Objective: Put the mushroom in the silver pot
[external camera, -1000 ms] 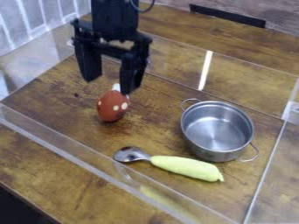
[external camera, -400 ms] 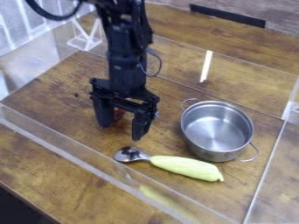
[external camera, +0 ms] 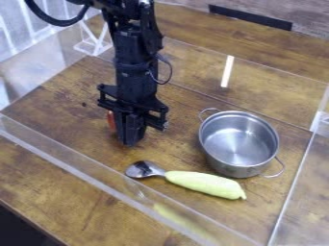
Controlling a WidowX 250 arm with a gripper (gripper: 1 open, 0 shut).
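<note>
A dark, grainy wooden surface (external camera: 77, 91) fills the view, its planks worn and knotted, fenced by clear acrylic walls (external camera: 77, 178) with glossy edges. Standing at the middle of it is the black robot arm (external camera: 133, 43), a tall jointed column with cables looping near its top, pointing straight down. At its foot the end effector (external camera: 133, 127) is drawn shut in front of the mushroom (external camera: 117, 122), of which only a sliver of reddish-brown rounded cap peeks out on the left from behind the black fingers, down close to the wood. At about three o'clock from the end effector, well apart from it, sits the silver pot (external camera: 240, 142), a round, shiny steel vessel with low straight walls, a small loop handle on its side and a smooth bare bottom. At five o'clock from the end effector, near the front wall and just below the pot, lies a utensil (external camera: 187, 178) with a plump matte yellow handle and a rounded metal tip.
</note>
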